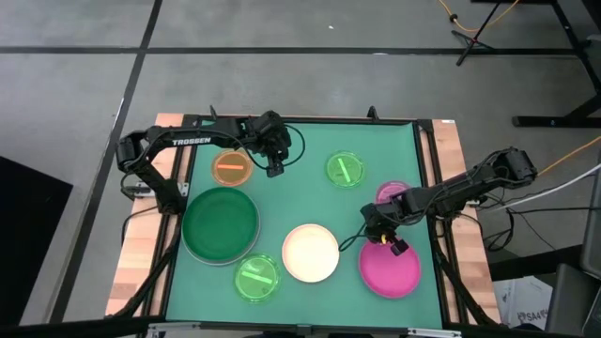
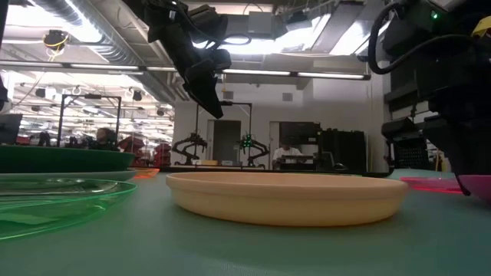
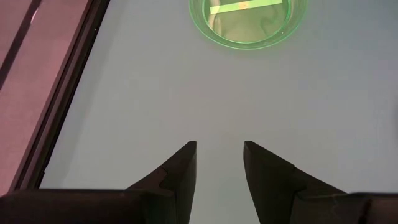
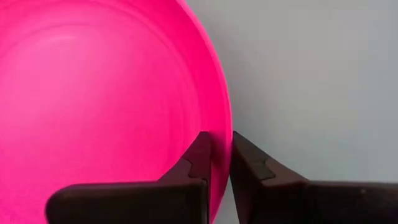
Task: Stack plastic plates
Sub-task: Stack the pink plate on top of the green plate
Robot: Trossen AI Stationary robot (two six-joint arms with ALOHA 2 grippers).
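The magenta plate (image 1: 389, 270) lies at the near right of the green mat, and my right gripper (image 1: 389, 243) is shut on its far rim. Left of it sit the cream plate (image 1: 310, 253), a lime-green plate (image 1: 256, 278) and the dark green plate (image 1: 220, 223). Farther back are the orange plate (image 1: 231, 168), a second lime-green plate (image 1: 345, 169) and a pink plate (image 1: 392, 192), partly under the right arm. My left gripper (image 1: 275, 168) hangs open above the mat beside the orange plate, with nothing between its fingers (image 3: 186, 163). My right gripper straddles the magenta plate's rim (image 4: 221, 147) on the plate's far side. One finger (image 4: 198, 158) stands inside the plate and the other (image 4: 247, 160) outside over the mat. The fingers slant down from above. Whether the plate is off the mat I cannot tell.
The mat's dark frame (image 1: 424, 169) and the wooden table edges (image 1: 451, 160) bound the work area. Bare mat lies in the middle (image 1: 300, 197) between the plates. In the low view the cream plate (image 2: 288, 198) fills the foreground.
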